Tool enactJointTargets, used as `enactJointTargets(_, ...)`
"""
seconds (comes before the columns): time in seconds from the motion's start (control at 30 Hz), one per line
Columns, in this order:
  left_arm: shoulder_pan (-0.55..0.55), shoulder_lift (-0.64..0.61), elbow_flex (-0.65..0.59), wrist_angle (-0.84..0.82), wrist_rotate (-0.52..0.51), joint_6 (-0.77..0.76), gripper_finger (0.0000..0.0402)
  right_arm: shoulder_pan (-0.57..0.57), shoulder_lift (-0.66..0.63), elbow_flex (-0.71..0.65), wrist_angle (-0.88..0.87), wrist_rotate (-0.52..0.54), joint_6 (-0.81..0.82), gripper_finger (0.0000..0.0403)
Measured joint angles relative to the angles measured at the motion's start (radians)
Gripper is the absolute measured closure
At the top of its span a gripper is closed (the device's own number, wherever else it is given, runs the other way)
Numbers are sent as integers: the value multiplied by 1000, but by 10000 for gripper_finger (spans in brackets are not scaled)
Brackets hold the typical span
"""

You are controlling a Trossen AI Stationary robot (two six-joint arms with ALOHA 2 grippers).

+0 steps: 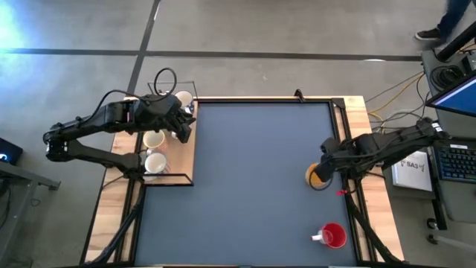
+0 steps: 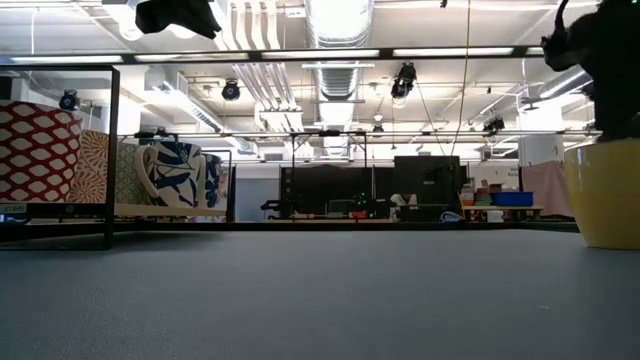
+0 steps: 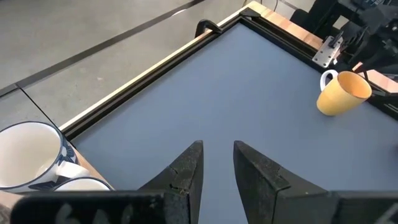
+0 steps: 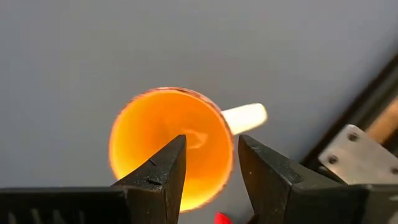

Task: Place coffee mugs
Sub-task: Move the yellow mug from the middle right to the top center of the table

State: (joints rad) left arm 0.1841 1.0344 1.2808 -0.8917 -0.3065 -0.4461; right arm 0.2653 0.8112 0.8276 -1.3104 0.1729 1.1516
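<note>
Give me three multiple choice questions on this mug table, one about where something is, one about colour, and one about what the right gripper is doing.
1. Where does the red mug stand?
A. on the grey mat near the right arm's side
B. on the wooden tray by the left arm
C. in the left gripper

2. What colour is the mug under the right gripper?
A. blue
B. orange
C. green

3. How does the right gripper stand?
A. shut on a red mug
B. out of view
C. open above the orange mug

Answers: 1 A, the high view shows it alone on the mat at that side. 2 B, the right wrist view looks into its orange bowl. 3 C, its fingers stand apart over the rim, gripping nothing.
</note>
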Motion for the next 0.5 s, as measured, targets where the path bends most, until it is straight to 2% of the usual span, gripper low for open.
enactJointTargets(0.5, 0, 0, 0, -12, 1, 0, 331, 0, 56, -39, -18, -10, 0, 269)
